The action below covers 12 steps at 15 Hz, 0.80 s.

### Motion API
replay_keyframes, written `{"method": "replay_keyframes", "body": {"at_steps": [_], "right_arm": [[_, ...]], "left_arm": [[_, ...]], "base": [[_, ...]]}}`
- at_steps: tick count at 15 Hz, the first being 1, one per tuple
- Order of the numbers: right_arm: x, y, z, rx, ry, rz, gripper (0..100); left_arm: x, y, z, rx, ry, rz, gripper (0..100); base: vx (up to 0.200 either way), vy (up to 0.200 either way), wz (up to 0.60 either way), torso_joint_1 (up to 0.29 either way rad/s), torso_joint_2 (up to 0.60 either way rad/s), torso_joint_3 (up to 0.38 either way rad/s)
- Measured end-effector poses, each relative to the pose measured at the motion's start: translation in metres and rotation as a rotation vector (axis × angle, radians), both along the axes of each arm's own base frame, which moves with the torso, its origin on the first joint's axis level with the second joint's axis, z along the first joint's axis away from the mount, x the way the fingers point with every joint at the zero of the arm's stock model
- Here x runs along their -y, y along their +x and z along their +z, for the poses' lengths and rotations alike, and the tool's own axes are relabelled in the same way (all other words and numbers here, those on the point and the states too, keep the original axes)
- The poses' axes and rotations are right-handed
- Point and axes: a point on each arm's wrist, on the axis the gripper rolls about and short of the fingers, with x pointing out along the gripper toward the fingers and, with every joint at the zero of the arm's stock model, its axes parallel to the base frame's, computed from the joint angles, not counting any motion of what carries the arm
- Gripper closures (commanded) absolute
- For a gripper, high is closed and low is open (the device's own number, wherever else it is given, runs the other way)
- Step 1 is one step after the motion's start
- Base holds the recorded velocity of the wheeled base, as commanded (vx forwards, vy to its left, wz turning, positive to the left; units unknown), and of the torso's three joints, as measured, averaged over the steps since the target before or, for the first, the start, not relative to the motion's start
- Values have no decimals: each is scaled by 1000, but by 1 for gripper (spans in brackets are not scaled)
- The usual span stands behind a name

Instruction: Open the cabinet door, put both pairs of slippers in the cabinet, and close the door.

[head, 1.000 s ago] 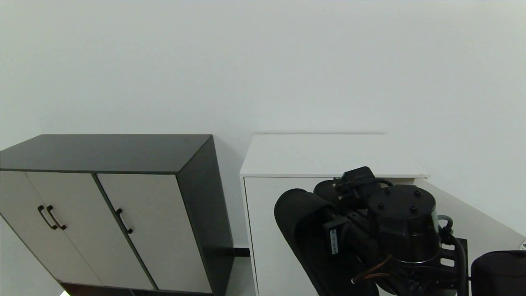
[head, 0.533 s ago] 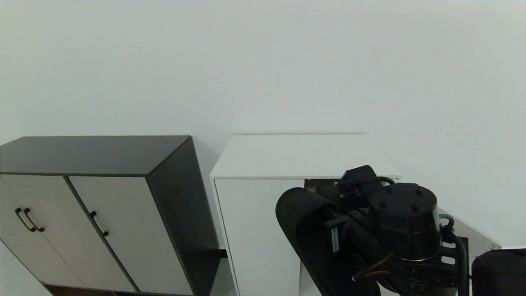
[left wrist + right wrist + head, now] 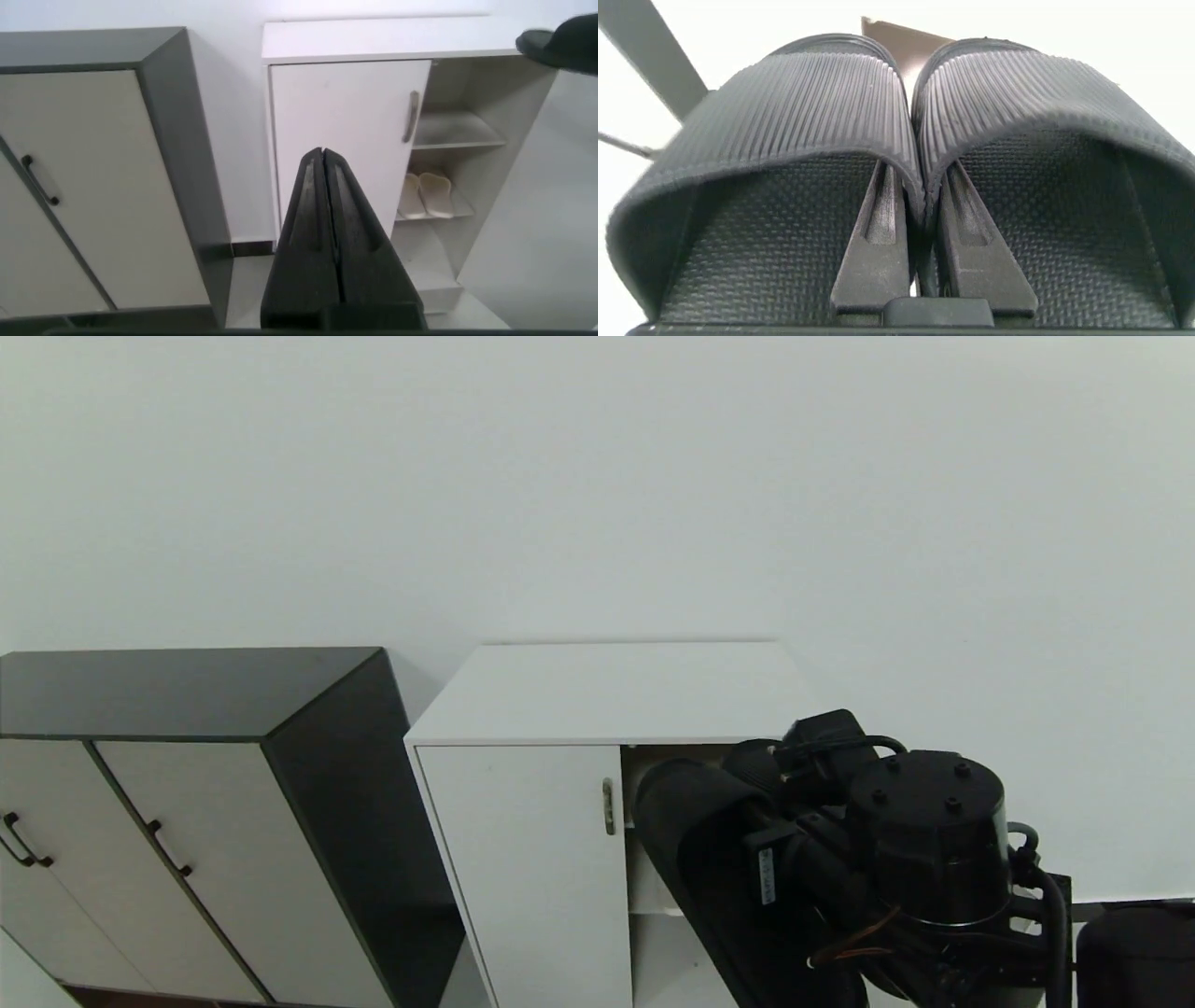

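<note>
The right hand (image 3: 920, 173) is clamped on the black slippers (image 3: 794, 140): one finger sits inside each shoe and pinches the two adjoining side walls together. The pair hangs in front of the open right half of the white cabinet (image 3: 607, 691). That grip looks like the main risk. Only two soft walls are held, so I judge a bump could twist the pair or pull one shoe free. The likeliest bumps are the edge of the closed left door (image 3: 523, 877) and the front of a shelf (image 3: 458, 140). The pale slippers (image 3: 425, 194) lie side by side on a lower shelf, so a low entry could shove them back or knock them off. The left hand (image 3: 323, 154) has its fingers pressed together on nothing and is held out toward the closed door, well clear of the opening. In the head view the right arm and the black slippers (image 3: 691, 831) cover most of the opening beside the door handle (image 3: 608, 805). The left wrist view supplies what is missing there, showing the shelves, the pale pair and a black toe at the cabinet's top right. The right wrist view alone shows how the pinch is made.
</note>
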Motion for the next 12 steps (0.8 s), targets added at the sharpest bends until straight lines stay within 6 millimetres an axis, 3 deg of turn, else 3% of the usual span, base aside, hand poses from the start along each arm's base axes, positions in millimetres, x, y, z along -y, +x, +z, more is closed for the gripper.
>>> {"method": "replay_keyframes", "body": {"at_steps": [12], "right_arm": [[13, 8, -5, 11, 18, 6, 100]], "left_arm": [[0, 0, 0, 0, 3, 0, 100]], "base": [[0, 0, 0, 0, 0, 0]]}}
